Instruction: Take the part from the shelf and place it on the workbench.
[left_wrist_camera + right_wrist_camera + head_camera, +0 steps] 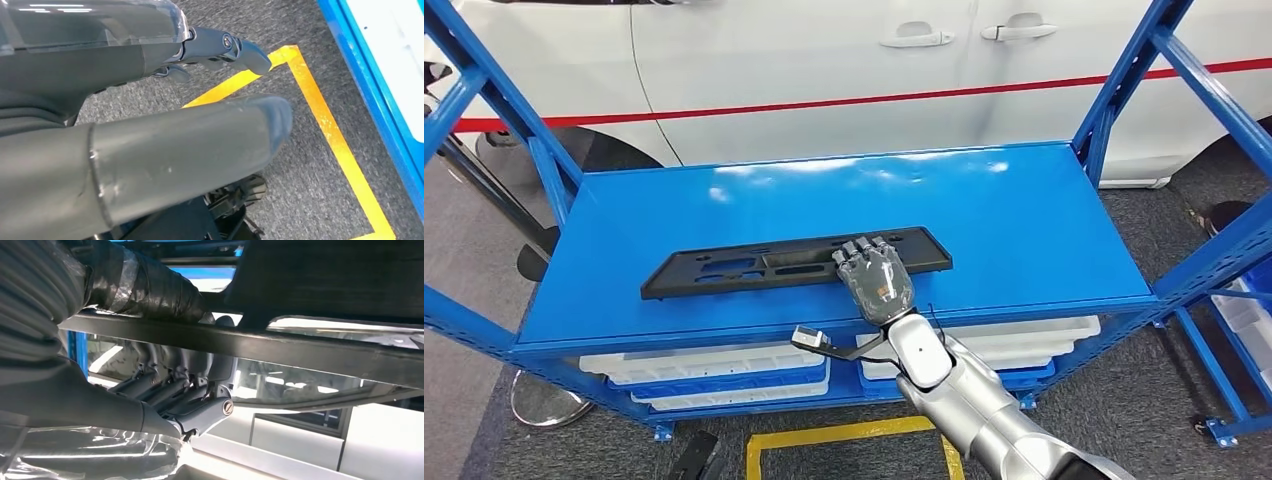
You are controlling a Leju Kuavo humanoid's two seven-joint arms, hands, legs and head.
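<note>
The right hand [879,283] grips the long black slotted part [754,268] at its 3 o'clock end on the glossy blue shelf [1024,230]; the right wrist view shows fingers [165,392] curled beneath. The left hand [150,150] hangs over grey carpet [310,200], fingers apart, holding nothing.

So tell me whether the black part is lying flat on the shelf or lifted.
Cannot tell for certain. The black part appears flat on the blue shelf, while the right robot hand wraps its near edge, fingers on top.

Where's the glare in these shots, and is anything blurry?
Head view: sharp, with white ceiling-light glare patches on the blue shelf top. Left wrist view: the left hand sits close and soft. Right wrist view: dim, backlit right hand against bright reflections.
</note>
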